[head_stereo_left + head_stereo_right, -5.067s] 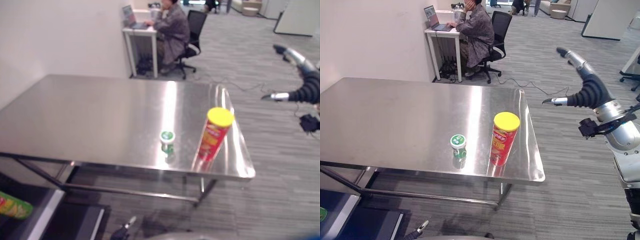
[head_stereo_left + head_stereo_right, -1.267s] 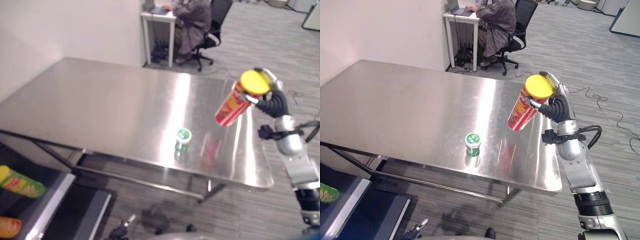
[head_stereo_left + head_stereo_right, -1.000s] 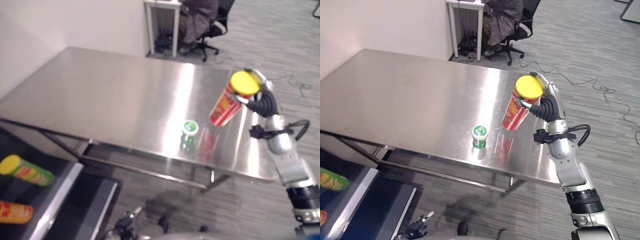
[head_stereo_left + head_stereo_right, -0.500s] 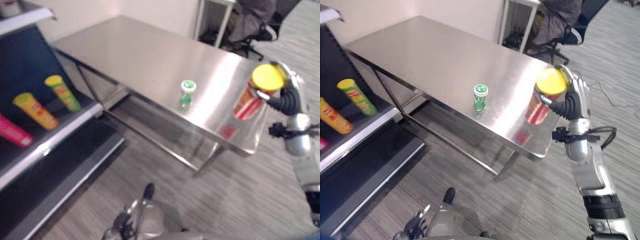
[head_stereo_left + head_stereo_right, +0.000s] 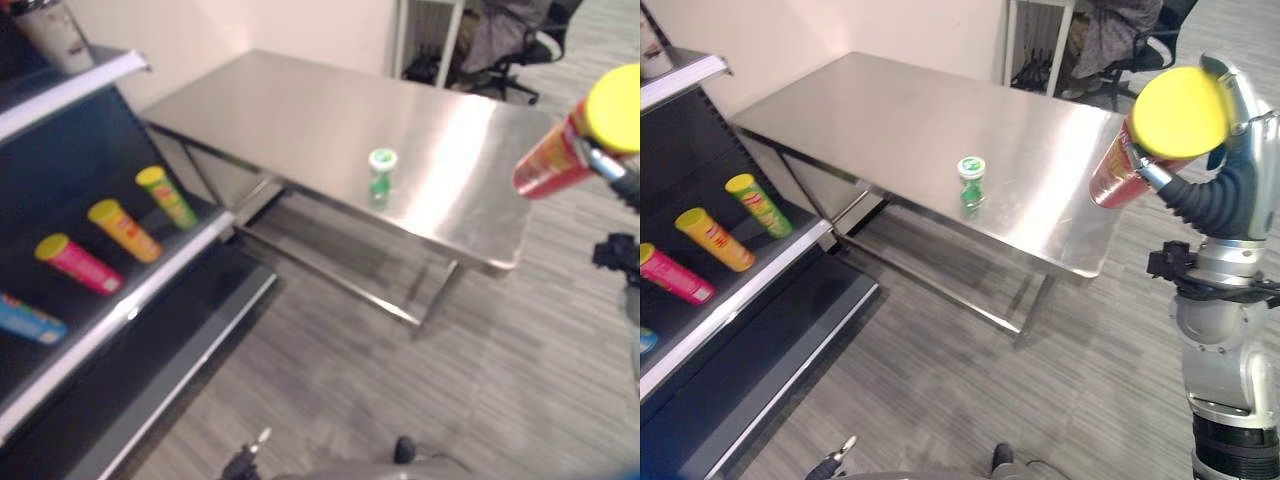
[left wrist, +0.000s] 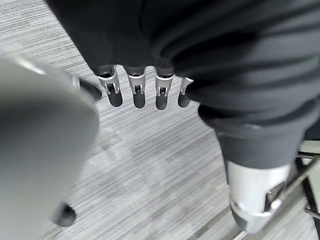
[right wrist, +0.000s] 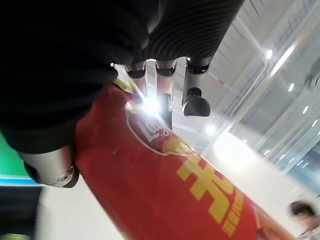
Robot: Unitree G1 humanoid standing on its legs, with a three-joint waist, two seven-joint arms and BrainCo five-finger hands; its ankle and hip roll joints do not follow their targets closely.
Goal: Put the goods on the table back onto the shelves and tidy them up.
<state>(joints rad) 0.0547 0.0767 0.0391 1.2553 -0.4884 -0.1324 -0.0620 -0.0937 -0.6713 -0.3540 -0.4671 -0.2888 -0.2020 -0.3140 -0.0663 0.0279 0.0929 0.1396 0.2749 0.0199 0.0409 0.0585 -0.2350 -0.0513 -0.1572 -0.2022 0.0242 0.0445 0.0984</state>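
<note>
while the right hand (image 5: pixel 1230 165) curls its fingers and thumb round a red can (image 5: pixel 1125 165) with a yellow lid (image 5: pixel 1178 112), the can hangs tilted in the air just past the table's (image 5: pixel 890 120) near corner, lid towards the camera. in the right wrist view the red can (image 7: pixel 170 195) lies along the palm with the fingers (image 7: pixel 192 97) bent over it.

a small green jar (image 5: pixel 971 181) with a white-and-green lid stands upright on the steel table, well apart from the held can and near the table's front edge.

to the left stands a dark shelf (image 5: pixel 170 270). on one tier four cans stand upright in a row: a green can (image 5: pixel 168 197) with a yellow lid nearest the table, then an orange can (image 5: pixel 124 230), a pink can (image 5: pixel 78 264) and a blue can (image 5: pixel 30 320) at the view's edge. on the tier above, a pale cup (image 5: pixel 55 35) stands upright.

the left hand (image 6: pixel 150 75) hangs over the grey floor (image 6: pixel 150 165), fingers straight and loose, holding nothing.

beyond the table a person (image 5: pixel 1110 35) sits on an office chair.
</note>
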